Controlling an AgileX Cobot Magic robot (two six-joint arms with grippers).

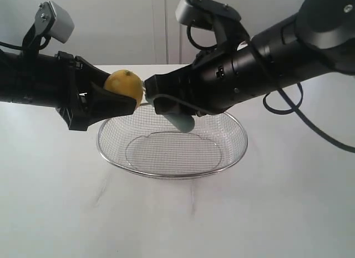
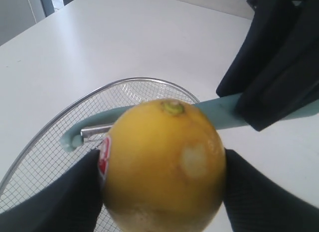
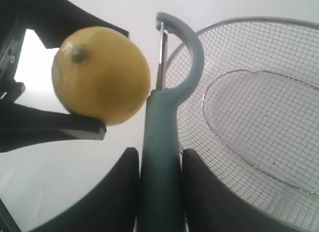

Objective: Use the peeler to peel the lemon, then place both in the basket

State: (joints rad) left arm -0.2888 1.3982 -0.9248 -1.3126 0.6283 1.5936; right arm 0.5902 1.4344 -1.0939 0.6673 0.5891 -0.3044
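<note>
My left gripper (image 1: 119, 97) is shut on the yellow lemon (image 1: 125, 86), holding it in the air above the left rim of the wire basket (image 1: 233, 152). In the left wrist view the lemon (image 2: 164, 162) fills the space between both fingers, its red-and-white sticker against one finger. My right gripper (image 1: 161, 100) is shut on the teal handle of the peeler (image 1: 180, 120). In the right wrist view the peeler (image 3: 159, 142) stands between the fingers, and its blade is close beside the lemon (image 3: 99, 75). The basket (image 3: 259, 22) lies below, empty.
The basket (image 2: 129, 82) sits in the middle of a plain white table (image 1: 277, 213). Both black arms meet above the basket's left half. A pale wall stands behind the table.
</note>
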